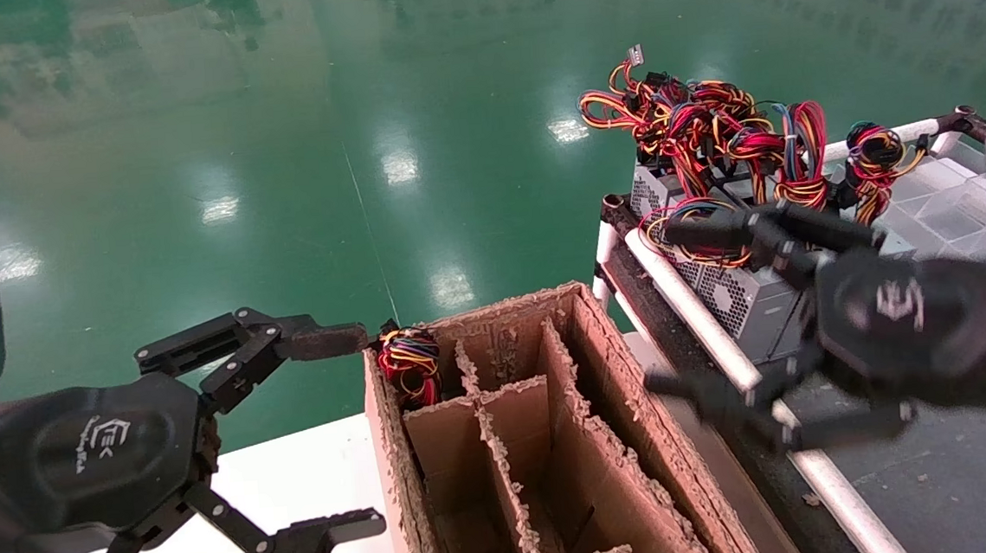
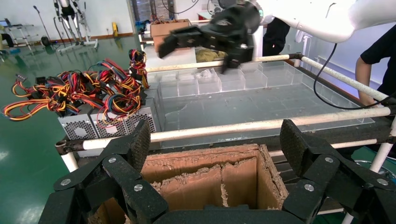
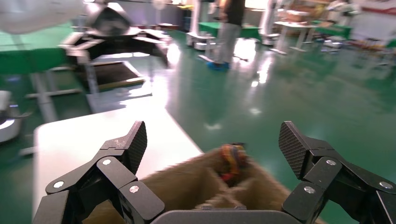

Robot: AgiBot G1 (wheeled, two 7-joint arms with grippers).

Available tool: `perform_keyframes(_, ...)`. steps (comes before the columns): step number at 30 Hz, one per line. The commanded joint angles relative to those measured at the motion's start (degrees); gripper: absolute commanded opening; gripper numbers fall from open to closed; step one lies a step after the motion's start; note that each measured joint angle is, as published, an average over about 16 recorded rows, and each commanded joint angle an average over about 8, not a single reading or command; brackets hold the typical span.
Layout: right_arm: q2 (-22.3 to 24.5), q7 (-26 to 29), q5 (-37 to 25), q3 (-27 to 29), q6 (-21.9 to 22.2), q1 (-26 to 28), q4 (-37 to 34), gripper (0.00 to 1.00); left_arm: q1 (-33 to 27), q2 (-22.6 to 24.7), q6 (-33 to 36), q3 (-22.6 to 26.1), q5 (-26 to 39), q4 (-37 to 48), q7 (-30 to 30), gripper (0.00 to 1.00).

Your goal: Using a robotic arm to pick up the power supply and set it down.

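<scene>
The power supply stands in the far left compartment of the cardboard box [image 1: 617, 372]; only its tied bundle of coloured wires [image 1: 410, 365] shows above the rim, and its grey body is hidden. In the right wrist view the bundle [image 3: 233, 161] lies ahead, between the spread fingers. The robotic arm's right gripper [image 1: 664, 308] hangs open and empty over the rack, blurred. It also appears far off in the left wrist view, right gripper [image 2: 196, 53] above the rack. My left gripper [image 1: 361, 431] is open at the box's left side, its upper finger close to the bundle.
Several vented grey boxes [image 1: 737, 294] with long looping cables [image 1: 699, 123] sit on a rack with white rails [image 1: 690, 306] to the right. Clear trays [image 2: 224, 79] lie behind them. The box stands on a white table [image 1: 298, 472]; green floor lies beyond.
</scene>
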Motion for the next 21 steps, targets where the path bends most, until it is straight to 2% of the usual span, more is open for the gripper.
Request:
perform_keyframes(1, 0.31, 1.03, 0.75, 0.23, -0.37, -1.54, 2.49, 1.0, 0.0, 0.0, 0.0, 0.0, 0.0, 0.0, 0.0, 1.0)
perform_keyframes(10, 1.24, 3.91, 3.01, 0.94, -1.51, -6.27, 10.19, 1.0, 0.01, -0.01, -0.01, 0.0, -0.02, 0.01, 0.0, 1.0)
perform_keyframes(21, 1.27, 3.79, 3.07, 0.99, -1.48, -6.06, 9.82, 1.0, 0.01, -0.01, -0.02, 0.0, -0.02, 0.02, 0.01, 1.0)
